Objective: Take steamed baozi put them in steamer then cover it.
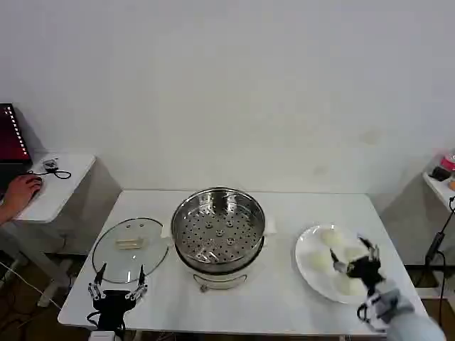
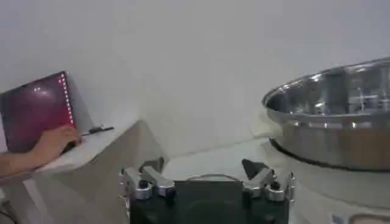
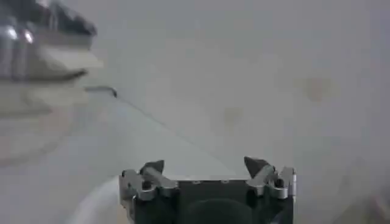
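The shiny steel steamer (image 1: 218, 231) stands uncovered mid-table, its perforated tray bare; its rim also shows in the left wrist view (image 2: 341, 115) and its edge in the right wrist view (image 3: 36, 36). Several off-white baozi lie on a white plate (image 1: 307, 273) to its right, among them one at the far side (image 1: 328, 236) and one at the near side (image 1: 347, 286). My right gripper (image 1: 353, 256) (image 3: 205, 165) hovers open over the plate with nothing between its fingers. The glass lid (image 1: 130, 249) lies flat left of the steamer. My left gripper (image 1: 119, 275) (image 2: 201, 167) waits open at the lid's near edge.
A side table (image 1: 53, 188) at the left holds a laptop (image 2: 33, 109) with a person's hand (image 1: 21, 190) on it. Another small table's corner (image 1: 441, 181) stands at the far right. The white table's front edge (image 1: 234, 323) runs just before both grippers.
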